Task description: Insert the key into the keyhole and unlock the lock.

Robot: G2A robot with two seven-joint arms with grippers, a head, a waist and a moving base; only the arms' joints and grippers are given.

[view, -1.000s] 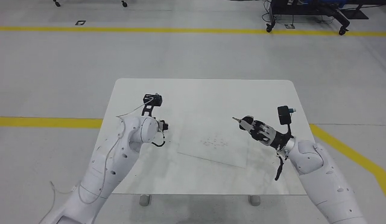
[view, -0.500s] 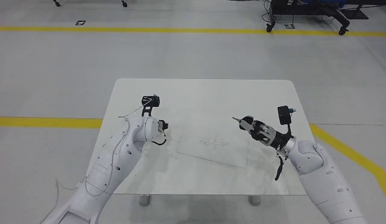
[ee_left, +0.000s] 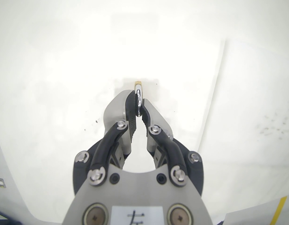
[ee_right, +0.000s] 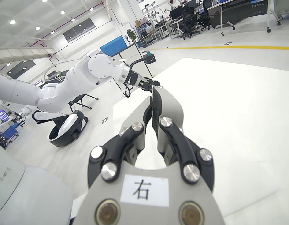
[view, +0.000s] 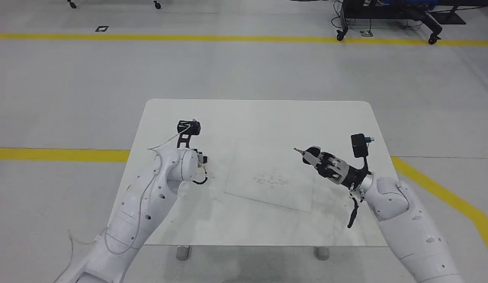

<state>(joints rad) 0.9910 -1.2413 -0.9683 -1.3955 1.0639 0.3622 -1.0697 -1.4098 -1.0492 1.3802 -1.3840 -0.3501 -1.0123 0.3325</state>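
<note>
— Padlock (ee_left: 138,103), brass with silver shackle, is clamped in our left gripper (ee_left: 138,96), frame centre.
— Our right gripper (view: 307,155), centre-right, pinches thin metal key (view: 297,151); next we must bring it to keyhole.

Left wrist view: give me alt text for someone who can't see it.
The left gripper is shut on a lock, pinching its silver shackle edge-on, with the brass body poking out beyond. Behind it is a white table with the edge of a thin sheet.

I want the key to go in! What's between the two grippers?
Just a thin white sheet with faint marks, flat on the table, between left gripper and right gripper in the top view.
</note>
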